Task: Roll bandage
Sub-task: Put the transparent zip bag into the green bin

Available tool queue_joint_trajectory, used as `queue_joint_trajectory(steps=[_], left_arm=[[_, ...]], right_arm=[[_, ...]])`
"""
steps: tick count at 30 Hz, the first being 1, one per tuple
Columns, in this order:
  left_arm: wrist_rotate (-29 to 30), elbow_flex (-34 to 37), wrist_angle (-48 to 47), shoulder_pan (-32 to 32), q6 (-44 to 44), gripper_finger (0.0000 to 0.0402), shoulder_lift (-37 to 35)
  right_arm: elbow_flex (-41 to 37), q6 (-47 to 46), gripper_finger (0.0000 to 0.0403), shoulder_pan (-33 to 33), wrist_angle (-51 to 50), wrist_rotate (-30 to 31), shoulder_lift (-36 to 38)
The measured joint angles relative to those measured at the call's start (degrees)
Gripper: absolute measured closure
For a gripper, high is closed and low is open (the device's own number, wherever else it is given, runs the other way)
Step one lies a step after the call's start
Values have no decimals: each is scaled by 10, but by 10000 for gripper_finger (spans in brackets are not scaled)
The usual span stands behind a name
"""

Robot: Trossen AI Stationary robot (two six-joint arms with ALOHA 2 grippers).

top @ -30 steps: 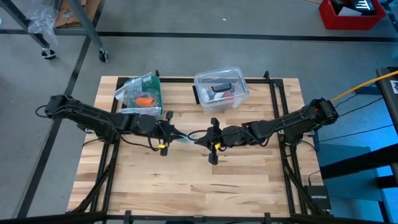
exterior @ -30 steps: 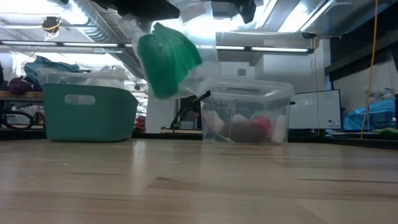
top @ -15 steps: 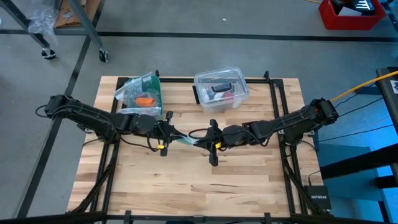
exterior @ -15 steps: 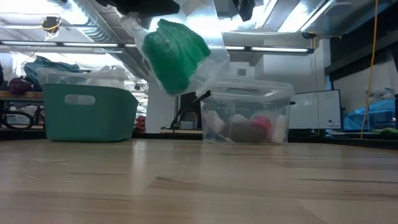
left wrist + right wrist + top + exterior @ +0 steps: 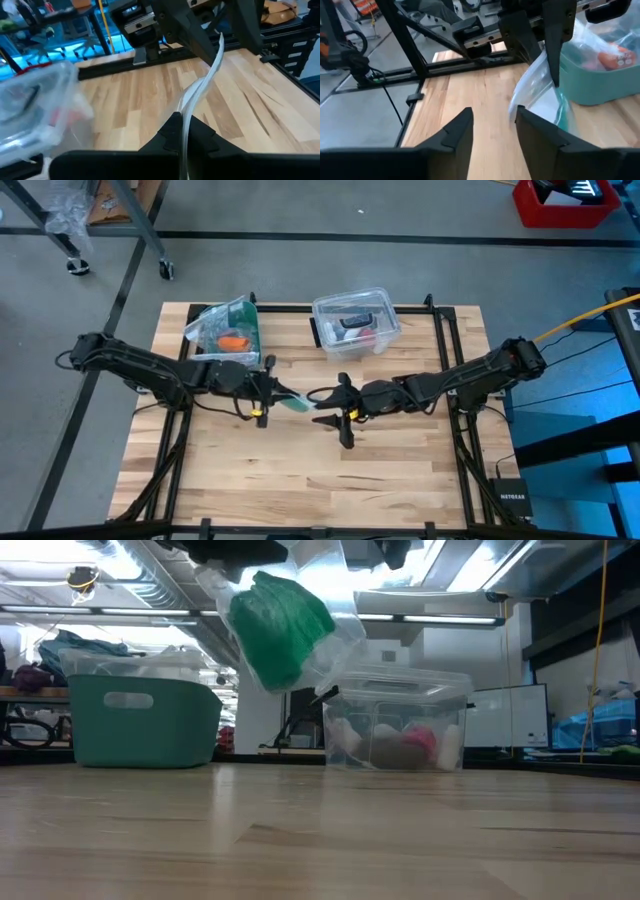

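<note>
The bandage (image 5: 283, 628) is a teal-green wad inside a clear plastic bag (image 5: 296, 402), which hangs in the air over the middle of the table. My left gripper (image 5: 271, 393) is shut on the bag from the table's left. My right gripper (image 5: 492, 125) stands open just to the bag's right, with nothing between its fingers. In the right wrist view the bag (image 5: 540, 95) hangs just beyond the fingertips, with a sliver of teal (image 5: 561, 111) showing through. My left gripper pinches the clear bag's edge (image 5: 186, 116) between its two shut fingers, coming level from the table's left. The plastic runs edge-on out from the fingertips. The bag with the bandage hangs clear of the table.
A teal basket (image 5: 240, 320) holding an orange item (image 5: 232, 340) stands at the far left of the table. A clear lidded plastic box (image 5: 355, 322) stands at the far middle. Bare wooden table (image 5: 300, 480) lies toward the near edge.
My right gripper has opened and let go of the bag, staying about where it was. The bag with the bandage now hangs from my left gripper alone, having shifted a little toward the right in the low view.
</note>
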State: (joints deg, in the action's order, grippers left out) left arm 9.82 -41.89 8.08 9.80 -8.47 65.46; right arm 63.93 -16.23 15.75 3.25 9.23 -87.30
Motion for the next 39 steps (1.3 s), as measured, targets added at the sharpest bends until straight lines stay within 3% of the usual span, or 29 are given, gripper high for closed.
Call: queue_joint_trajectory(steps=[5,14,25,31,39], left_arm=[[8,0,-14,-17,-28,401,-49],[76,0,-154,-88,-69,401,-221],[107,0,-273,-217,-120,401,-399],[107,0,-399,-266,-114,401,-439],[112,1,-545,-312,-133,401,-427]], right_arm=[[0,12,245,0,-4,3,36],[0,47,245,0,-37,21,126],[0,48,245,0,-67,38,139],[0,48,245,0,-78,38,138],[0,49,245,0,-78,38,138]])
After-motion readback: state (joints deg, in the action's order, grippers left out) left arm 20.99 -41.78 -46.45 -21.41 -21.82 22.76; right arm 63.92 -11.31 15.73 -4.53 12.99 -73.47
